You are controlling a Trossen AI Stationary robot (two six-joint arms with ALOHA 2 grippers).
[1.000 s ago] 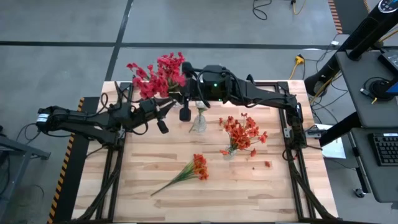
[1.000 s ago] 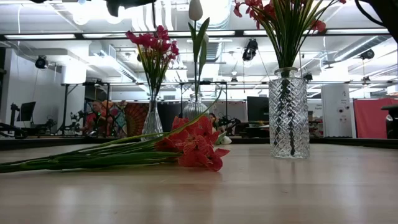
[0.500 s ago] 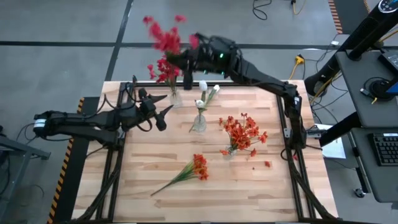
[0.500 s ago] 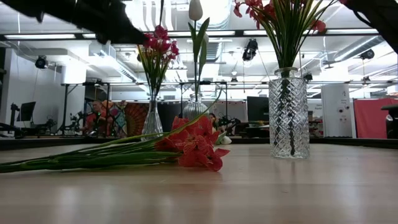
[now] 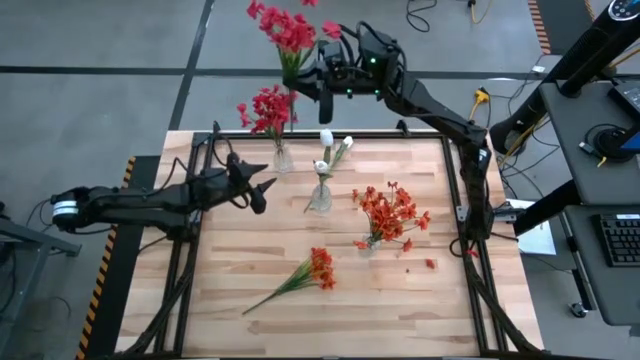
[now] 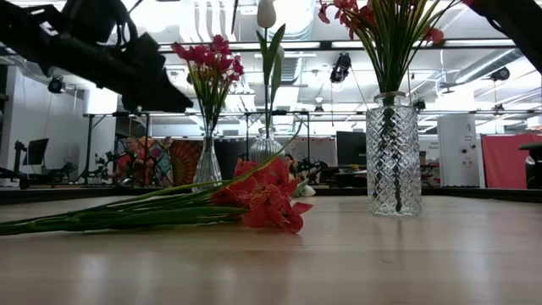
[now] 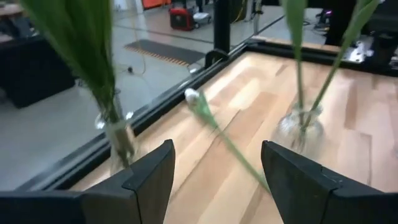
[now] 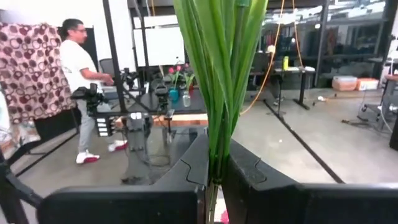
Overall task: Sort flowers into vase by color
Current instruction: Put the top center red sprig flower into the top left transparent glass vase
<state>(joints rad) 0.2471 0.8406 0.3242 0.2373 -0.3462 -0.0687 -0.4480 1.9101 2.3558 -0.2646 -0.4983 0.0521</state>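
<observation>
Crimson-red flowers (image 5: 288,28) in right end effector (image 5: 322,88)

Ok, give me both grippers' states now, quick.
Left gripper: open, holding nothing, near the vases.
Right gripper: shut on crimson-red flower bunch, raised past the table's far edge.

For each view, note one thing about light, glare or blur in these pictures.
High view: even light, soft shadows on the table. Low view: bright ceiling lights glare behind the white bud; the left arm is a dark silhouette. Left wrist view: vases and stems smeared by blur. Right wrist view: green stalks sharp.
</observation>
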